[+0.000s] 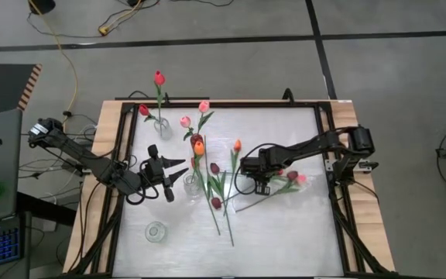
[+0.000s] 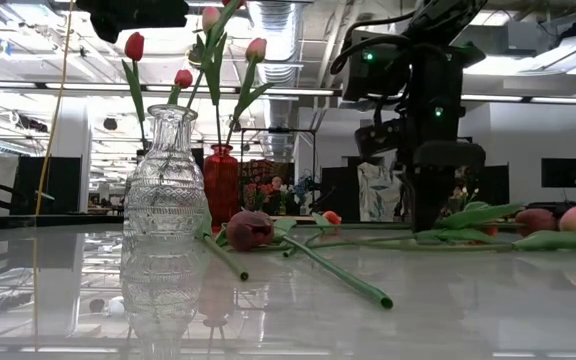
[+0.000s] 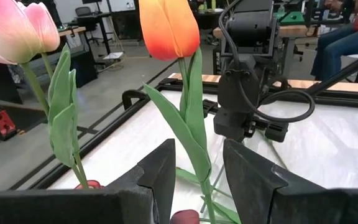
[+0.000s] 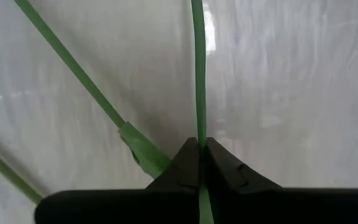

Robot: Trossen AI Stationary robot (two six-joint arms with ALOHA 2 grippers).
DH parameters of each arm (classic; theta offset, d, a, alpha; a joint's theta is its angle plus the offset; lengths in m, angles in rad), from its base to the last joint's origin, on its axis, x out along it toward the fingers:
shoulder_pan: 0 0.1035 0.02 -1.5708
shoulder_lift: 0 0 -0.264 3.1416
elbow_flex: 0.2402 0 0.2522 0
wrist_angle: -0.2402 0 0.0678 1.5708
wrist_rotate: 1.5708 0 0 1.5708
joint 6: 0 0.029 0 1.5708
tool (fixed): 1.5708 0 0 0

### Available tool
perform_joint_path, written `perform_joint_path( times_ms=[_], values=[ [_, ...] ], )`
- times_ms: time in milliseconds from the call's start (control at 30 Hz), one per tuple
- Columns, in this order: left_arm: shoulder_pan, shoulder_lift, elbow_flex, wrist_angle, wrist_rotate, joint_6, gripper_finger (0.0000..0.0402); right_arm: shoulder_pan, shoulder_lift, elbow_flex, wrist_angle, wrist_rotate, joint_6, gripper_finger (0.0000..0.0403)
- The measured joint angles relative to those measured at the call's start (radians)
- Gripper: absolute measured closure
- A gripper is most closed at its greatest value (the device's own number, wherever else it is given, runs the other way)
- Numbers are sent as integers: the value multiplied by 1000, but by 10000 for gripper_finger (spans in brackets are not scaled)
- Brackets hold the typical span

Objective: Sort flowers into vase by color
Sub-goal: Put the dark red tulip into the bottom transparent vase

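Several tulips lie on the white table: an orange one (image 1: 237, 144), maroon ones (image 1: 214, 167), and red and pink ones (image 1: 293, 177). My right gripper (image 1: 255, 180) points down among them, shut on a thin green stem (image 4: 199, 74); I cannot tell which head belongs to that stem. An orange tulip (image 3: 168, 28) stands upright in a small glass vase (image 1: 192, 184). My left gripper (image 3: 197, 177) is open and level, with a finger on either side of this tulip's stem (image 3: 196, 155), touching nothing. Red tulips (image 1: 159, 77) stand in a far vase (image 1: 161, 128). My right gripper pinches a tulip's bare stem (image 4: 199, 134) between its two fingertips, coming from above and pointing down. The fingers lie across the stem. Ahead of the fingers the stem runs straight along the table (image 4: 278, 93).
An empty clear vase (image 1: 156, 231) stands near the front left, large in the low view (image 2: 165, 190). Pink tulips (image 1: 194, 115) rise behind the orange one. A second stem with a leaf (image 4: 135, 146) lies close beside the held one. A black frame (image 1: 223, 105) edges the table.
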Motion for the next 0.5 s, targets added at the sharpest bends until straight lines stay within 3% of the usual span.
perform_joint_path(
  times_ms=[500],
  values=[
    [0,0,0,5,0,2,278,8,-57,111,-220,7,-63,360]
  ],
)
